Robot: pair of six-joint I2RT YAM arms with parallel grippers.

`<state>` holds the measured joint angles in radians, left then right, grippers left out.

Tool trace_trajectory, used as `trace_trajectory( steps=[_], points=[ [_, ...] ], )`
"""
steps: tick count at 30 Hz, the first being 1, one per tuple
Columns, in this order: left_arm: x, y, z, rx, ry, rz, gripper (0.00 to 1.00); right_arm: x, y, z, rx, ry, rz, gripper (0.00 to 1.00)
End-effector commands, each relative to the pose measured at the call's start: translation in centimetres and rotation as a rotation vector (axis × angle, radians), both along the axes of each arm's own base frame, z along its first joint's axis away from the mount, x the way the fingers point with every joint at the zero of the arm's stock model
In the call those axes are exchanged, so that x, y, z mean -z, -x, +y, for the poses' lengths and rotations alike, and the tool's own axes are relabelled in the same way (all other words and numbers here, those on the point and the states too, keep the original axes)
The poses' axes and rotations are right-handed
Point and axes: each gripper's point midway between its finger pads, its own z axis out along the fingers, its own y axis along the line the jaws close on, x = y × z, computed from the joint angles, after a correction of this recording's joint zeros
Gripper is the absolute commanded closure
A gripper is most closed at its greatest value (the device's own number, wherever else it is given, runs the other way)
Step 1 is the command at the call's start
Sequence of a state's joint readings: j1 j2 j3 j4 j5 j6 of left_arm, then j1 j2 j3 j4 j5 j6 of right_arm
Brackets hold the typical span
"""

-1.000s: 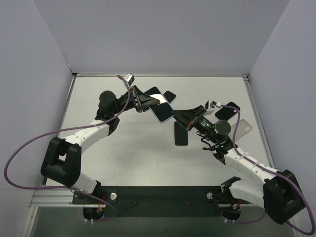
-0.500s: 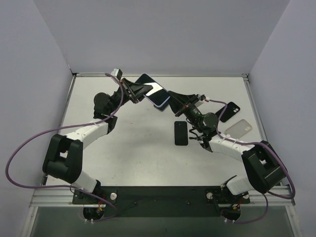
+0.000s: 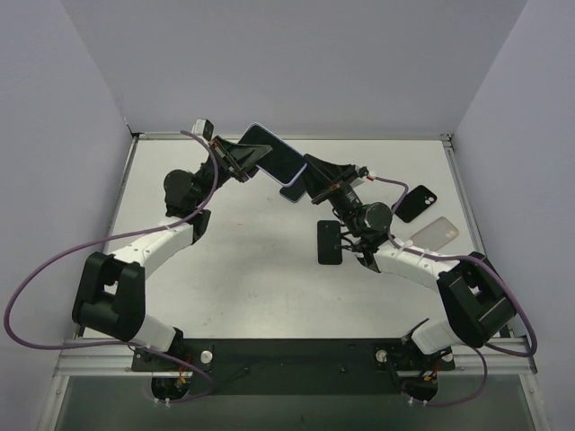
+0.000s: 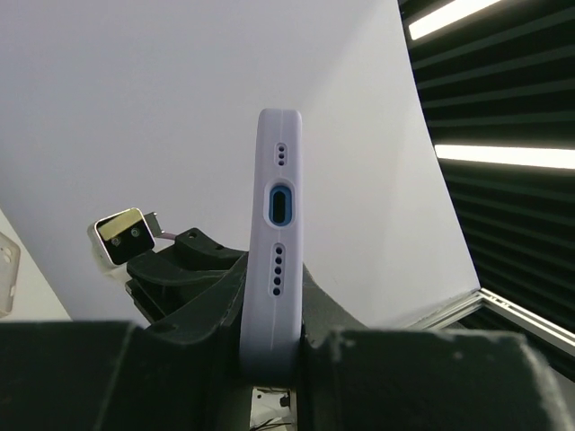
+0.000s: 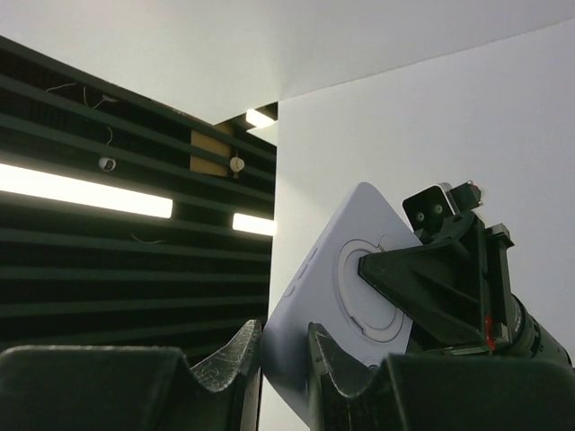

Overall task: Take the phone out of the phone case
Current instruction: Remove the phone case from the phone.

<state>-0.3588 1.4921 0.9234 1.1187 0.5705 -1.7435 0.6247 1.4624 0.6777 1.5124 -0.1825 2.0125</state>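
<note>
we see the left gripper [image 4: 269,352] clamped on the raised phone case [image 4: 274,269] holding the phone [image 3: 269,151]; the right gripper [image 5: 284,346] pinches its edge.

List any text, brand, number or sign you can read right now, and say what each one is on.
No readable text in any view.
Phone case: its back shows only a moulded ring mark, no letters.
Its bottom edge, in the left wrist view: port and holes only, no print.
Black phone, dark case, clear case: too small to tell whether they carry print.
</note>
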Motion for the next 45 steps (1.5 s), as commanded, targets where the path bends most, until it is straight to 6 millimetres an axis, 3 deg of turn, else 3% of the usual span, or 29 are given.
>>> trace_trajectory(
  steps=[1, 12, 24, 45],
  points=[
    [-13.1, 14.0, 2.2, 0.167, 0.248, -0.531, 1.0, -1.2, 4.2, 2.9, -0.213, -0.086, -0.048, 1.0],
    [-16.6, 17.1, 4.9, 0.153, 0.367, -0.598, 1.0, -1.6, 4.5, 4.0, -0.214, -0.097, -0.053, 1.0],
    [-18.0, 18.2, 6.2, 0.147, 0.433, -0.611, 1.0, -1.4, 4.8, 6.2, -0.252, -0.099, -0.044, 1.0],
    [-18.9, 19.0, 7.5, 0.175, 0.517, -0.617, 1.0, 2.5, 4.3, 7.9, -0.25, -0.026, 0.013, 1.0]
  ],
)
